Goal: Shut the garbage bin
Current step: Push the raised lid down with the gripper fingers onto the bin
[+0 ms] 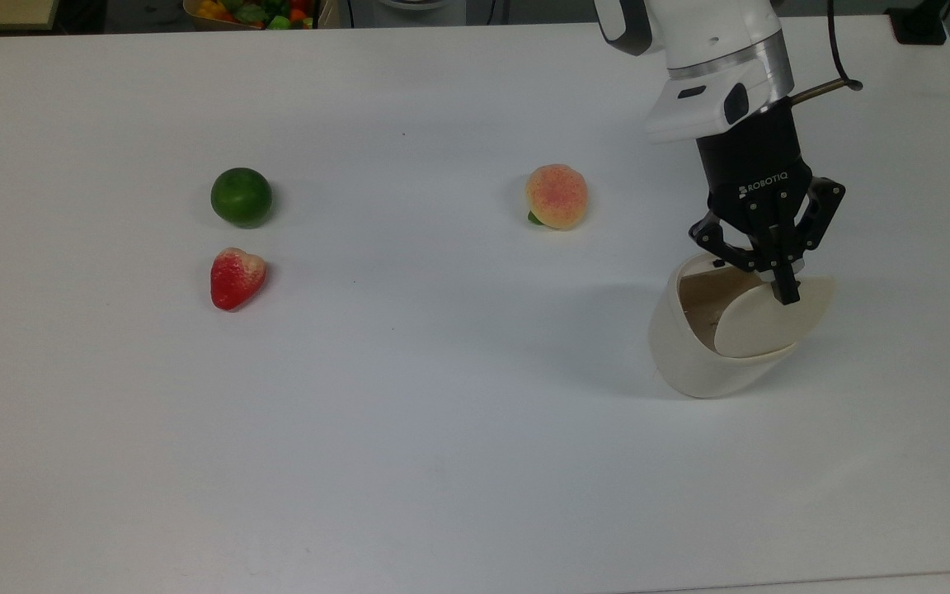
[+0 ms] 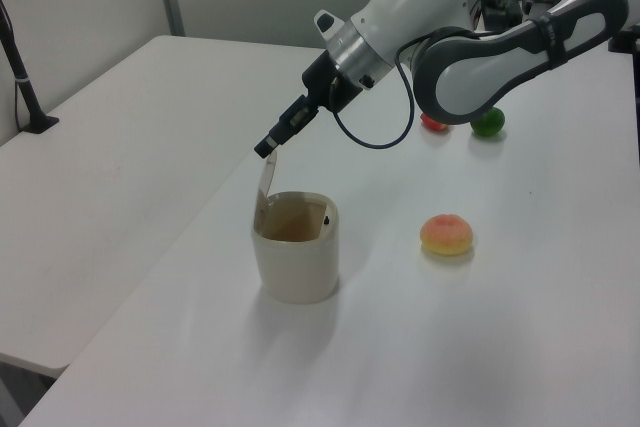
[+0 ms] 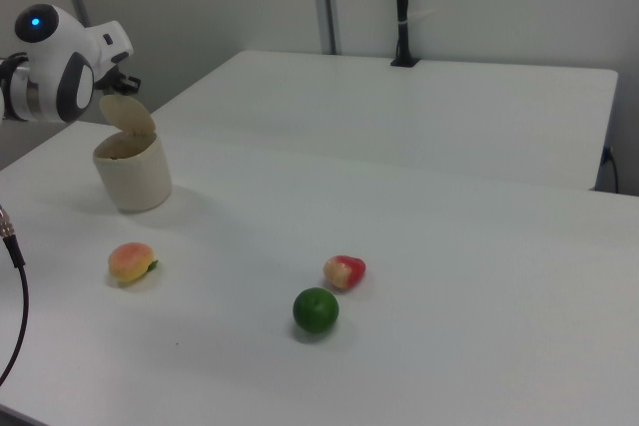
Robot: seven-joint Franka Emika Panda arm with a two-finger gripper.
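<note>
Cream plastic, the garbage bin [image 1: 693, 355] stands near the table's [image 1: 442, 454] edge on the top view's right, its lid [image 2: 266, 179] upright. The gripper [image 1: 786, 294], fingers pinched together and empty, sits at the lid's top edge. It looks light and tippy, so I'd push gently there, not grasp

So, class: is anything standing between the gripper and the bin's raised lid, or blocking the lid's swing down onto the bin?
Nothing visible. The gripper is at the top edge of the upright lid, and the garbage bin rim is unobstructed.
</note>
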